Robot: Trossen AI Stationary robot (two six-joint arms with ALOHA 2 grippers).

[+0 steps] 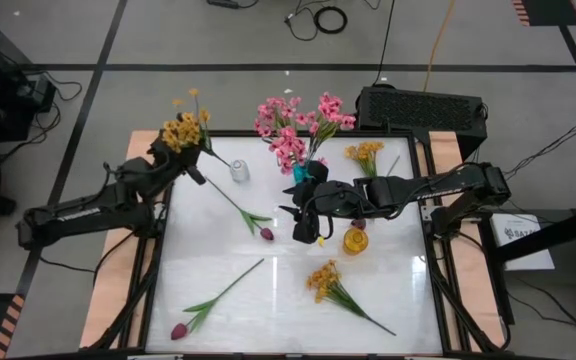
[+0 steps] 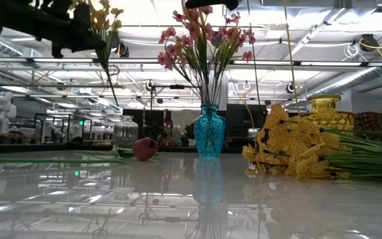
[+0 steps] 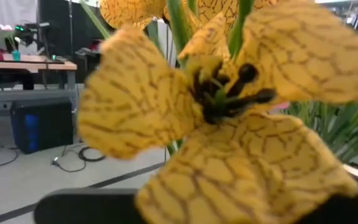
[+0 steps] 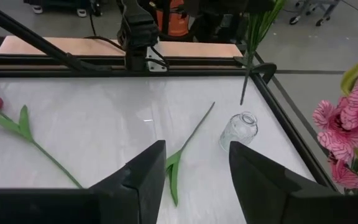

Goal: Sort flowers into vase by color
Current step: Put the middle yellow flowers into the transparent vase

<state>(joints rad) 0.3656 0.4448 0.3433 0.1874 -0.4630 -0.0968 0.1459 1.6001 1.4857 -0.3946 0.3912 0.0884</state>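
Right gripper (image 1: 301, 222) half-open, empty, nearest. Magenta tulip (image 1: 265, 233) close at 9 o'clock, stem running toward 10. Left gripper (image 1: 190, 160) clamped on yellow spray (image 1: 184, 128).

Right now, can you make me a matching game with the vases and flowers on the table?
Things:
1. blue vase
2. clear vase
3. amber vase
4. left gripper

States:
A. holds a yellow spray up off the table
B. stands empty near the table's far edge
C. has pink flowers in it
D. stands empty beside the right gripper

Pairs: 1-C, 2-B, 3-D, 4-A
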